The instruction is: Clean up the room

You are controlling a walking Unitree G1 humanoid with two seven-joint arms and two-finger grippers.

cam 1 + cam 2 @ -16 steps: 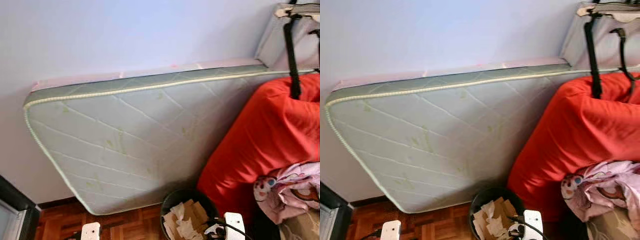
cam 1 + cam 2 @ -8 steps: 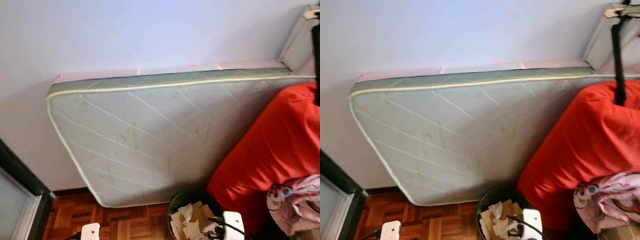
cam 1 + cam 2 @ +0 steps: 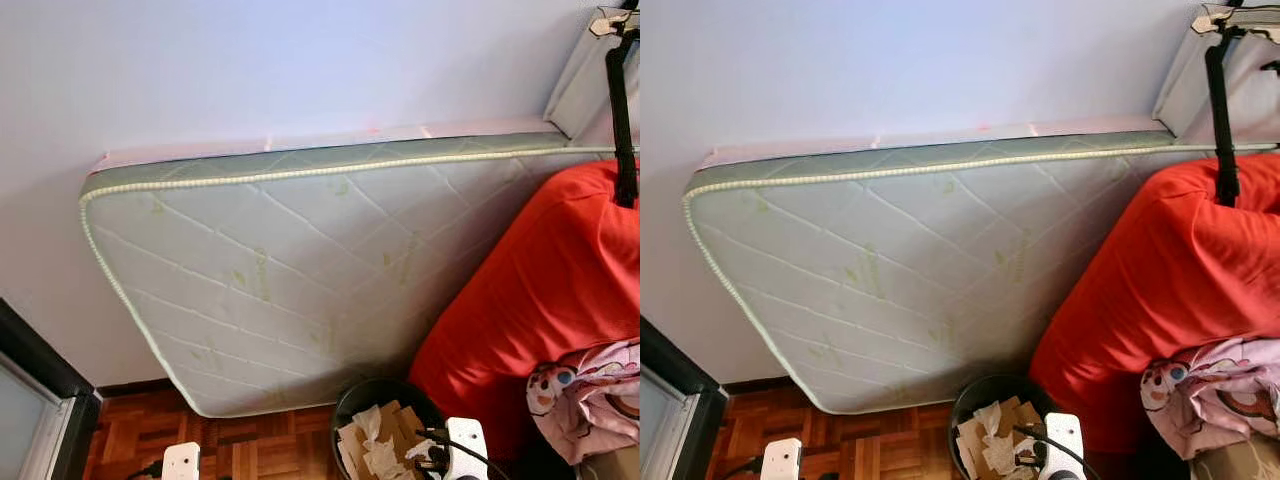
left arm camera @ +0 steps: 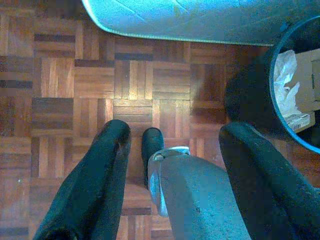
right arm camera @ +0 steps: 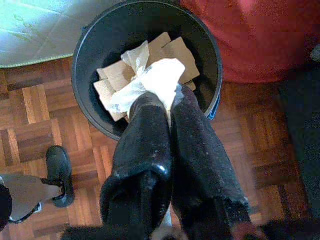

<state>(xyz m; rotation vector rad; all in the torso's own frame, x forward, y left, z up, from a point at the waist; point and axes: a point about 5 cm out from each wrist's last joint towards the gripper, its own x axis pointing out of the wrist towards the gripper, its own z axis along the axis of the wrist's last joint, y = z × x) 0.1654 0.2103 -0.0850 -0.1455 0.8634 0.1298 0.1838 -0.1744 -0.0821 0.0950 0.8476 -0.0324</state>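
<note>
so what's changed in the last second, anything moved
Only the camera swung: the whole picture slid right, then partly back. The mattress leans on the wall as before, the red beanbag beside it and the black bin of paper and cardboard in front. The right hand pinches white tissue over the bin.

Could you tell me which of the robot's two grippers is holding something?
The right gripper, shut on white tissue above the black bin; the left gripper is open over bare floor.
</note>
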